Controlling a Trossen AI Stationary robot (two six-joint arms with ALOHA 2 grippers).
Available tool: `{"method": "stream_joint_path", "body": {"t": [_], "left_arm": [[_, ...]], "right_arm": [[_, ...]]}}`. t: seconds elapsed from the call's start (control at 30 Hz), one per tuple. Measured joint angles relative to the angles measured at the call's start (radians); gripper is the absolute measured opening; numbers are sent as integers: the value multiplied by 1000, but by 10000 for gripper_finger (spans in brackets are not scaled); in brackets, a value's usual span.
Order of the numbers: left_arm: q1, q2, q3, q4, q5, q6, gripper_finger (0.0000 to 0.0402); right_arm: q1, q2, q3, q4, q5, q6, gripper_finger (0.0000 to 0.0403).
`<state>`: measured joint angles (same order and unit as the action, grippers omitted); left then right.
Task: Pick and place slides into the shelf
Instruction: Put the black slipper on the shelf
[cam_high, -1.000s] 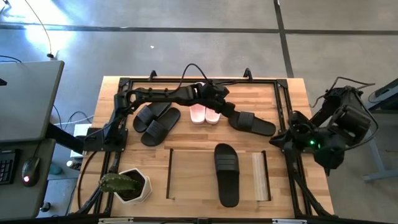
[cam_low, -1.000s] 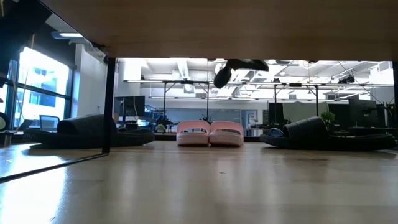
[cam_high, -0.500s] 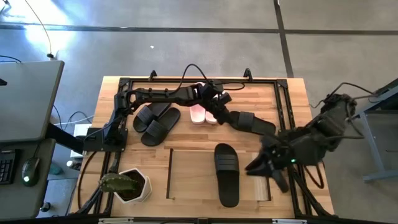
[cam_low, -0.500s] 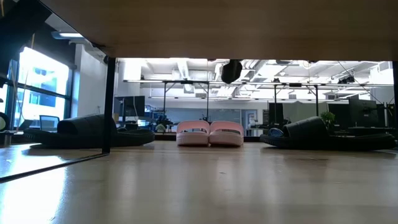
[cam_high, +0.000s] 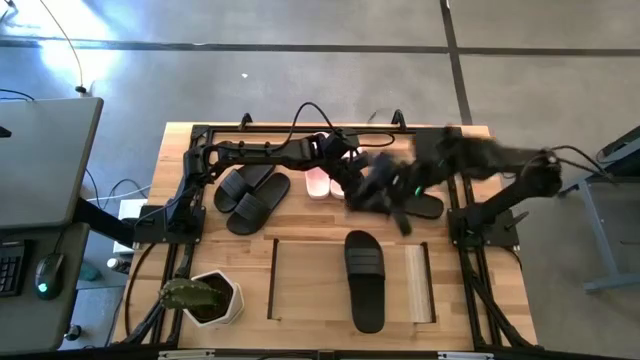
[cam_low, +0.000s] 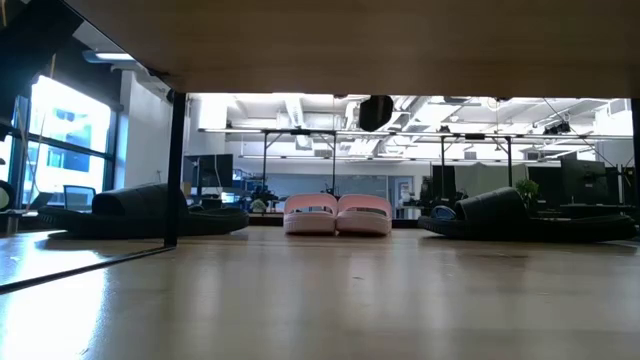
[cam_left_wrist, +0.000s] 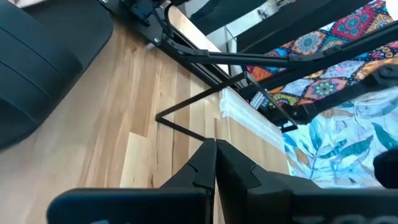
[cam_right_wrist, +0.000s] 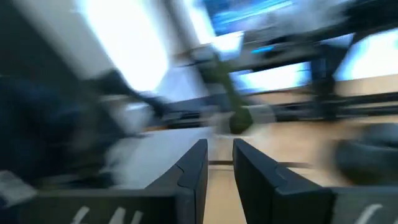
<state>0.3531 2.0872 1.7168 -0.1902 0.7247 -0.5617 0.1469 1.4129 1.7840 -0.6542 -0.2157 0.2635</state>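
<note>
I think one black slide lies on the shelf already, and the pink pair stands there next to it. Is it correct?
Not quite. The high view shows one black slide on the shelf, but the pink pair stands at the table's far side, away from the shelf.

Six slides show on the table: two black ones left of the shelf's far edge, two pink ones beyond the shelf, one black one on the shelf top, one black one beyond the shelf's far edge, toward the right. One shelf. One plant pot left of the shelf.
</note>
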Motion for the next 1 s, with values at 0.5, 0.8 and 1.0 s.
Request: {"method": "stream_joint_path", "body": {"t": [0.5, 0.8, 1.0], "left_arm": [[0, 0, 0, 1, -22, -19, 1], [0, 0, 0, 0, -21, -23, 1], [0, -1, 0, -7, 10, -28, 1]], "right_arm": [[-242, -362, -250, -535, 254, 364, 67], [-474, -730, -971, -74, 88, 811, 67], [-578, -873, -1212, -70, 38, 1097, 67]]}}
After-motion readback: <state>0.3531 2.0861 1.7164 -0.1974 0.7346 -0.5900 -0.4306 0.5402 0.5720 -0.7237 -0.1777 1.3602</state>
